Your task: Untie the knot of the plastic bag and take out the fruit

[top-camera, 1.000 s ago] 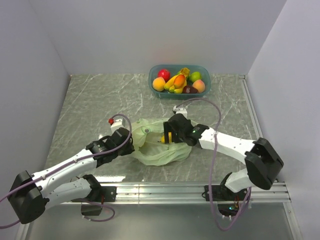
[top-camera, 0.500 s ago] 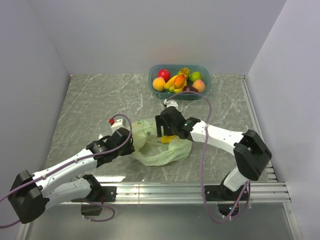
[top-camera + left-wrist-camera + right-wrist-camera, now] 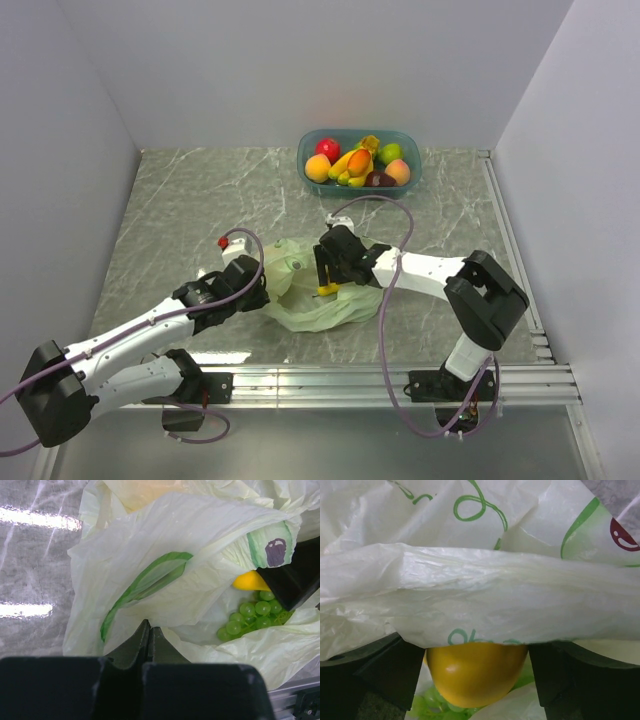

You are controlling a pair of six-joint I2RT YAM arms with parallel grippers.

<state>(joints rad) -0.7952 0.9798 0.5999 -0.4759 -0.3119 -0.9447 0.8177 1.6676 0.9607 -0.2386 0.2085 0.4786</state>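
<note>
Thin, crinkly pale yellow-green plastic bag (image 3: 305, 305) is lying near-centre on the grey marbled tabletop (image 3: 180, 200), mouth gaping, no knot showing; untying looks done. Left tool (image 3: 149, 632) is pinching together on the bag's left edge. Right tool (image 3: 326, 282) is clamping a round glossy yellow fruit (image 3: 475, 672) under a plastic fold. Green grape bunch (image 3: 247, 617) is sitting inside, not yet out.

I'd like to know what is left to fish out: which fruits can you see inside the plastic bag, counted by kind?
yellow fruit: 1, gripped in the right tool
green grape bunch: 1
Total: 2 in view; the plastic bag may hide more under its folds.
</note>
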